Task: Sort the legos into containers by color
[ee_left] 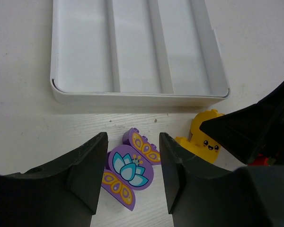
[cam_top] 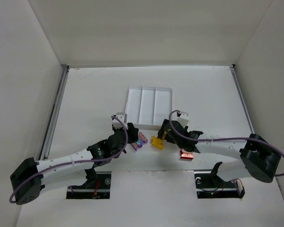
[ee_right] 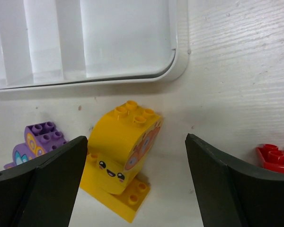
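The white tray (cam_top: 149, 105) has three long containers, all empty. Below its near edge lie the legos. The purple legos (ee_left: 130, 172), with a printed flower and butterfly wings, rest on the table well below the fingers of my left gripper (ee_left: 132, 139). Its jaws stand open, with a gap on the right side. A yellow lego (ee_right: 123, 156) with a smiling face stands between the wide-open fingers of my right gripper (ee_right: 136, 139), nearer its left finger. A red lego (ee_right: 276, 158) lies to the right, outside the jaws.
The tray's near rim (ee_left: 132, 98) is just beyond both grippers. The two arms meet closely here: the right gripper's black finger (ee_left: 255, 127) shows in the left wrist view beside the yellow lego (ee_left: 206, 139). White walls enclose the table.
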